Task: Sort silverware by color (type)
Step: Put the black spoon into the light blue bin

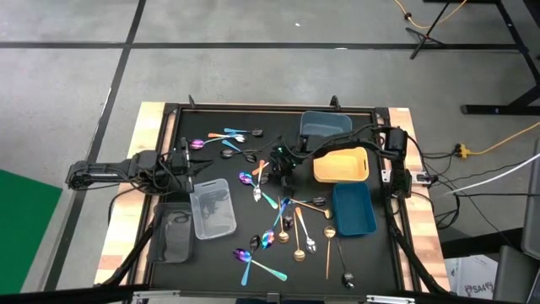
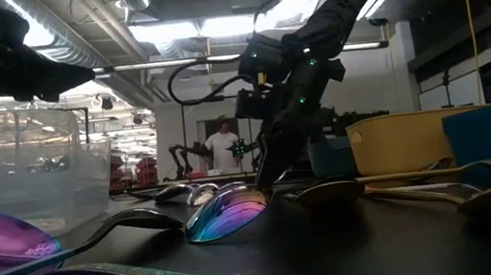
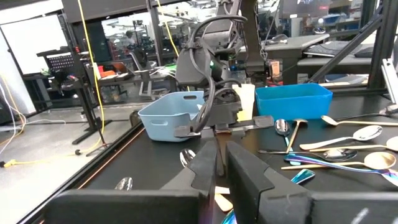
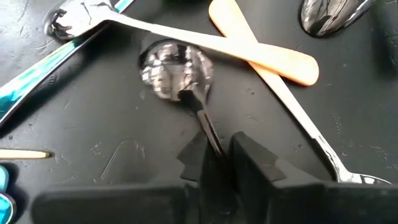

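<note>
The right claw (image 4: 214, 152) is reaching down to mid-tabletop (image 1: 371, 262), fingers clamping a black spoon (image 4: 177, 71) by its handle; the left claw (image 3: 217, 168) is hovering well above the table, fingers nearly together.

The right arm reaches in over the middle of the table, its right gripper (image 4: 217, 152) down at the surface with fingers nearly together. The left arm lies along the table's left side, its left gripper (image 3: 221, 168) almost closed.

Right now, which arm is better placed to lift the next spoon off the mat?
The right. Its tool is down on the mat with its fingers around a dark spoon's handle. The left tool waits beside the clear tray, holding nothing visible.
</note>
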